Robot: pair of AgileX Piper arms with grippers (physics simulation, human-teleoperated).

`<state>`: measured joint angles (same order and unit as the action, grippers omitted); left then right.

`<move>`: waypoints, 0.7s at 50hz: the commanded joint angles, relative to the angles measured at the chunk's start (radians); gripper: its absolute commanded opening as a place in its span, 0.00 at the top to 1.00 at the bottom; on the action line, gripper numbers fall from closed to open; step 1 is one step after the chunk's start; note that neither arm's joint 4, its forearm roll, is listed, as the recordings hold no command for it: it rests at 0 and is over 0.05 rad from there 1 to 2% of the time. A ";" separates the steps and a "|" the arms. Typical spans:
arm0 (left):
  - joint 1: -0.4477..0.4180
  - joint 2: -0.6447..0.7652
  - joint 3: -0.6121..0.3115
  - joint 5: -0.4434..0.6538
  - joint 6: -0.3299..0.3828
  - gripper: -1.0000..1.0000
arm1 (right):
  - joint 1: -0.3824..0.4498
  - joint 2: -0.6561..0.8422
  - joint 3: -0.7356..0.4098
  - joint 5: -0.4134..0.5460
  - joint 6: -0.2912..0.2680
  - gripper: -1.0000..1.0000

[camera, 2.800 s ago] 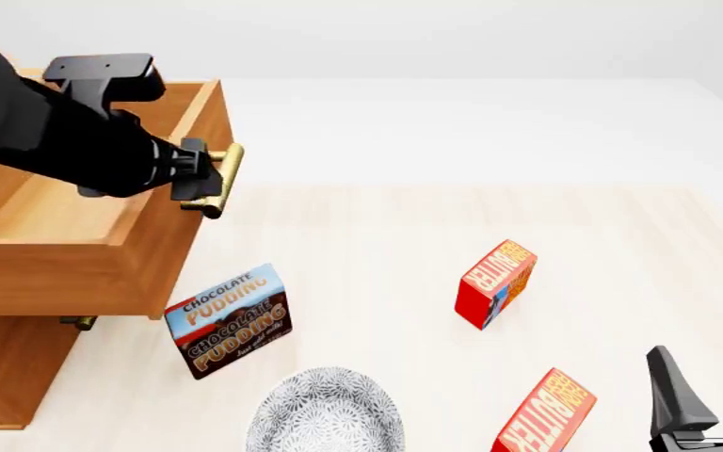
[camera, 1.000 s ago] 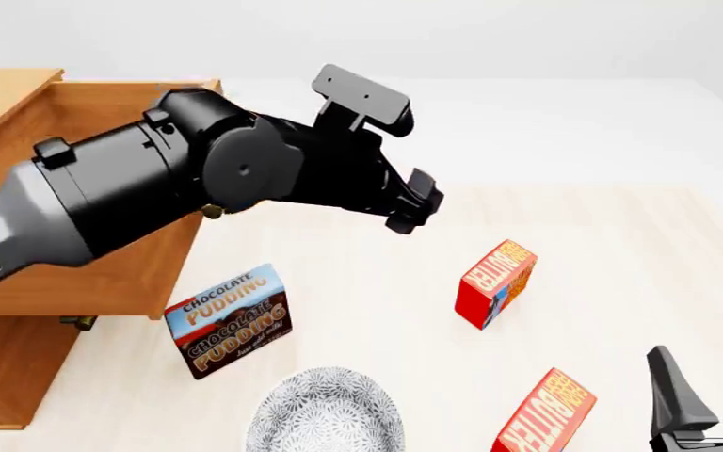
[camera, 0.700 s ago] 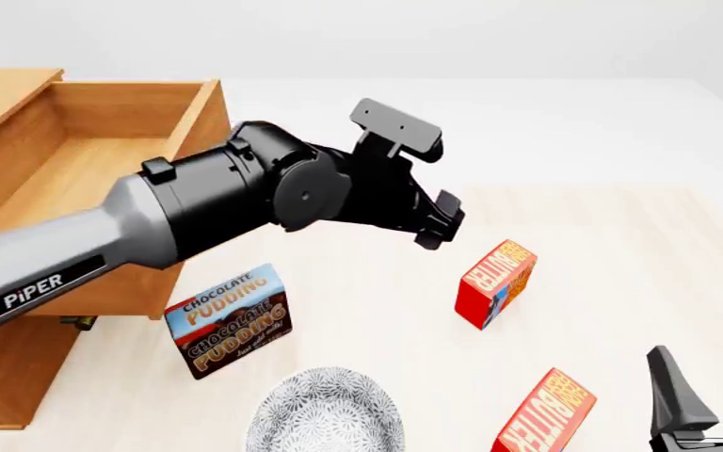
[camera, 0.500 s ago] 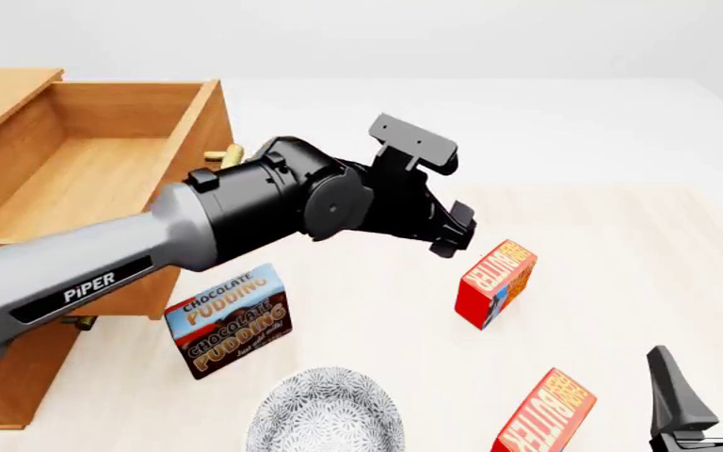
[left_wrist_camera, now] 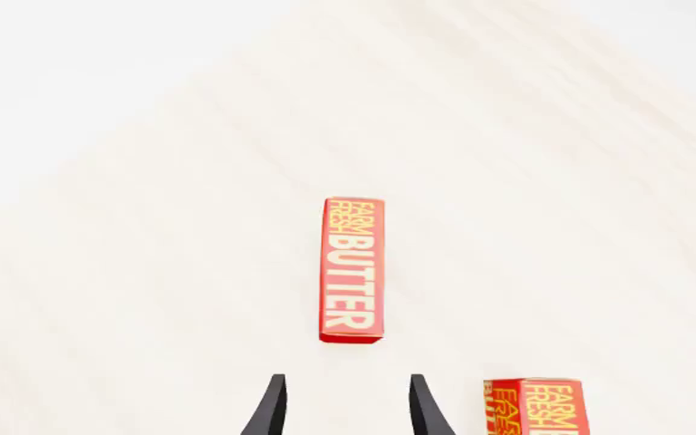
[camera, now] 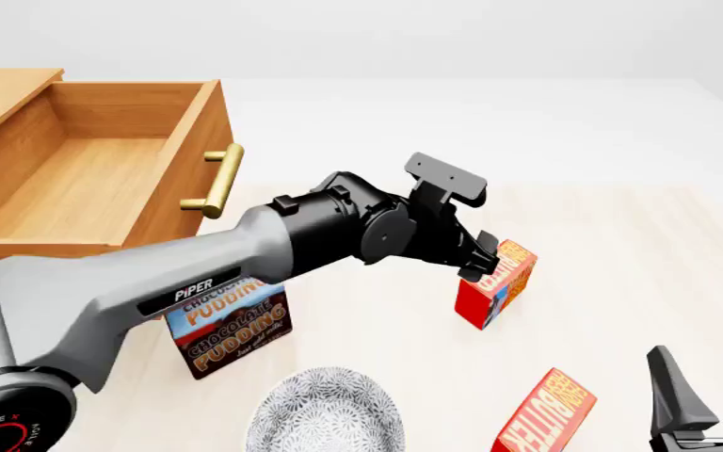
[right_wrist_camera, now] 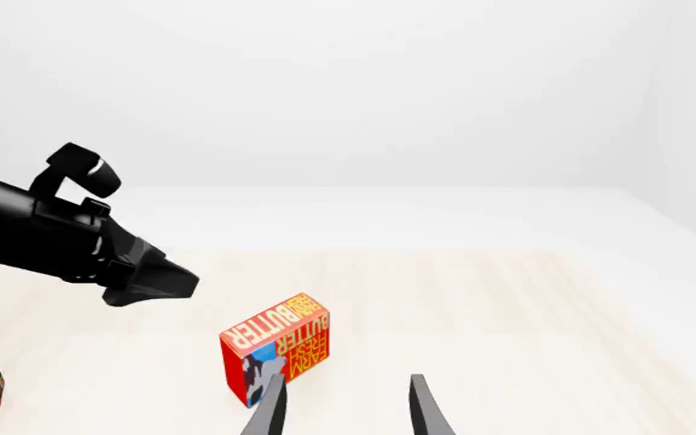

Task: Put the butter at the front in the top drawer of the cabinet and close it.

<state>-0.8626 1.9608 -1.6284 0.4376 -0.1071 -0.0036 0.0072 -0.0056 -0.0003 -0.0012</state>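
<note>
Left gripper (camera: 481,259) (fingers apart, empty) hovers over far butter (camera: 496,283); should centre on its narrow sides before descending.

Two butter cartons (camera: 496,283) (camera: 545,414) — one pudding box (camera: 229,331) — one plate (camera: 325,414)

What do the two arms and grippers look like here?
Left arm: light-grey link with white "PiPER" lettering, glossy black wrist, black camera bracket; base shows red "AGILEX" text and a red ring. Left gripper and right gripper: slim, tapered black fingers. No cables visible.
</note>
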 commanded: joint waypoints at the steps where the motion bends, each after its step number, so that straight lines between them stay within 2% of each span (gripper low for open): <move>1: -0.008 0.083 -0.058 0.003 -0.015 0.00 | 0.000 -0.001 0.001 0.000 0.000 0.00; 13: -0.010 0.155 -0.132 0.024 -0.020 0.00 | 0.000 -0.001 0.001 0.000 0.000 0.00; 21: 0.007 0.187 -0.161 0.035 -0.005 0.00 | 0.000 -0.001 0.001 0.000 0.000 0.00; 35: 0.007 0.244 -0.192 0.035 -0.028 0.00 | 0.000 -0.001 0.001 0.000 0.000 0.00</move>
<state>-0.8583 2.1623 -1.7938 0.4701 -0.1270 -0.0035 0.0072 -0.0056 -0.0003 -0.0011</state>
